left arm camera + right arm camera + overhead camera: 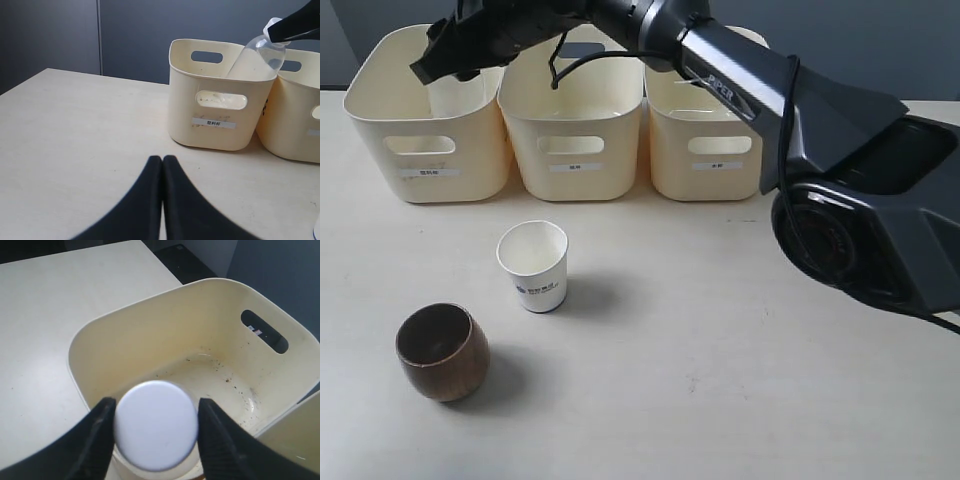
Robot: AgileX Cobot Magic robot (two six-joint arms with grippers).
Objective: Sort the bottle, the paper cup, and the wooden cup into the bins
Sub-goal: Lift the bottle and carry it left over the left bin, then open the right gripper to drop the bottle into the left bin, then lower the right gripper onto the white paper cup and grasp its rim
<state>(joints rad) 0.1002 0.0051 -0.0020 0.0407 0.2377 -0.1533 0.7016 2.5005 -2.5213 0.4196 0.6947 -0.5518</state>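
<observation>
My right gripper point(442, 62) has reached across to the left bin point(425, 150) and is shut on the white cap point(155, 425) of the clear bottle point(255, 60). The bottle hangs tilted, with its body down inside that bin point(215, 110). In the exterior view the arm hides only the bottle's top. The white paper cup point(533, 265) with blue print stands upright on the table in front of the bins. The dark brown wooden cup point(442, 352) sits nearer the front left. My left gripper point(162, 159) is shut and empty, well above the table, out of the exterior view.
The middle bin point(575, 140) and right bin point(705, 150) stand in a row with the left one along the table's back. The right arm's grey links point(800, 110) span above them. The left bin's floor point(220, 380) shows only small specks.
</observation>
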